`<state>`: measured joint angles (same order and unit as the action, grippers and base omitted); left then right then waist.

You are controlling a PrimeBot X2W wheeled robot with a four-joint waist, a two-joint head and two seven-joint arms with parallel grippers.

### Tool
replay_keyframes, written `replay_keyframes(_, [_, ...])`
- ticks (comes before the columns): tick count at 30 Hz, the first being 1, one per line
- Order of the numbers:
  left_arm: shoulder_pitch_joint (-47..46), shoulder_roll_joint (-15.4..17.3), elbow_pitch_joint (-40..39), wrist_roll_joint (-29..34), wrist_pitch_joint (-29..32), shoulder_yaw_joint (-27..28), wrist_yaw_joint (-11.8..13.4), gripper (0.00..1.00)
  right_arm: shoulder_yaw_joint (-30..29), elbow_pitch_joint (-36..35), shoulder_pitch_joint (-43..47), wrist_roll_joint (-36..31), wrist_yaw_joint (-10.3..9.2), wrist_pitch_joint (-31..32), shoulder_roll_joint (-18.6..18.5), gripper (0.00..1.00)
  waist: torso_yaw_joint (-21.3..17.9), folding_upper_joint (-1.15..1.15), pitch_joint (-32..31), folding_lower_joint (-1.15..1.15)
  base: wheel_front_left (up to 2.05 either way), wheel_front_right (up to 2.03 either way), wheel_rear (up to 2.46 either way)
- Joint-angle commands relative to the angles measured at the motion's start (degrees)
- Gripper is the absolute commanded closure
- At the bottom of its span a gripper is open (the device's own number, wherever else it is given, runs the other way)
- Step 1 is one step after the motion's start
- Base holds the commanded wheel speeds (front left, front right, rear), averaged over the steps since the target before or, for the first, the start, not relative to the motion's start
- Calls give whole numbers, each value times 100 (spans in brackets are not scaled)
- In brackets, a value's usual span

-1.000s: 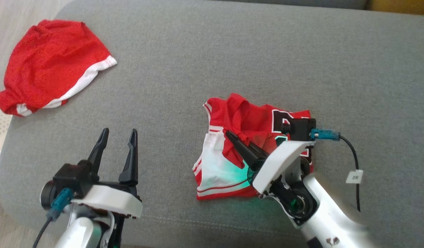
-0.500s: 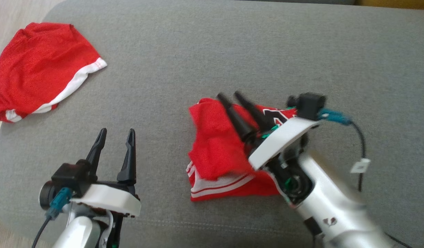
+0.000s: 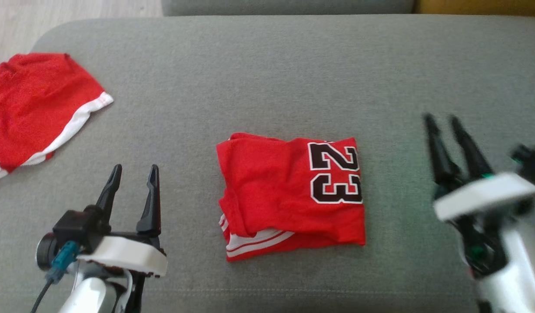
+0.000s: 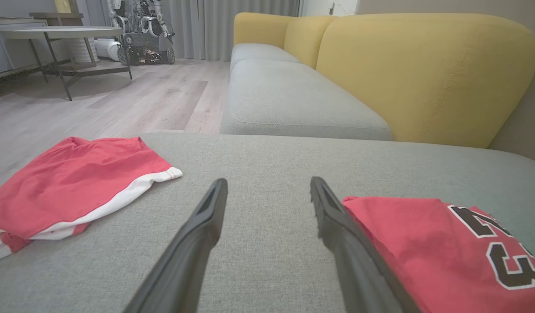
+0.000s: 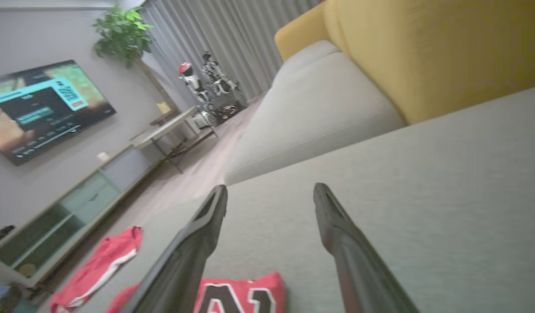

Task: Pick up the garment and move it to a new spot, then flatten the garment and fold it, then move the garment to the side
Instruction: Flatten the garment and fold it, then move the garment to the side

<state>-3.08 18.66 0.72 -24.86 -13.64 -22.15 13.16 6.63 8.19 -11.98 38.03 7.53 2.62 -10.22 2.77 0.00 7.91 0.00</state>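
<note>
The garment [image 3: 291, 195], a red jersey with a black "23" edged in white, lies folded into a rough rectangle at the middle of the grey sofa seat [image 3: 267, 65] in the head view. The number sits toward its 3 o'clock side, and white-striped trim peeks out along its 6 o'clock edge. Neither gripper touches it.

The left gripper [image 3: 134, 168] is at about 8 o'clock from the garment, well apart from it, with its jaws spread and nothing between them. In the left wrist view the same gripper [image 4: 267, 187] points across bare grey fabric, with the garment [image 4: 423, 243] just off its finger at 4 o'clock.

The right gripper [image 3: 442, 118] stands at about 3 o'clock from the garment, clear of the cloth. It is blurred there, so I cannot tell if the fingertips rest on the seat, but the jaws look released and empty. Its own wrist view agrees: the gripper [image 5: 269, 191] has its fingers parted over plain seat, with the garment [image 5: 245, 295] at 6 o'clock along the bottom edge.

A pair of red shorts [image 3: 32, 108] with a white hem lies at 10 o'clock from the garment, at the seat's edge. In the left wrist view the shorts [image 4: 76, 182] are at 9 o'clock, the yellow backrest [image 4: 423, 74] at 2 o'clock and a round side table [image 4: 58, 32] at 11 o'clock.
</note>
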Motion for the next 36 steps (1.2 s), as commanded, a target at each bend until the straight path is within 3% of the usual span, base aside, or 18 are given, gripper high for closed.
replay_keyframes(1, [-128, 176, -214, 10, 14, 258, 42, 0, -91, -340, 51, -167, -4, 53, -33, 0, -61, 0, -48, 0, 0, 0, 0])
replay_keyframes(7, [-8, 280, -306, -14, 97, 286, 85, 0, -790, -1058, 733, -989, -4, 260, 119, 0, -207, 0, -173, 0, 0, 0, 0])
replay_keyframes(16, [219, 449, -446, 3, 255, 262, 147, 0, -890, -1743, 1276, -2026, -4, 386, 240, 0, -268, 0, -530, 0, 0, 0, 0])
replay_keyframes(36, [582, 608, -541, -18, 438, 168, 246, 0, -753, -1937, 1900, -2374, -4, 547, 356, 0, -194, 0, -958, 0, 0, 0, 0])
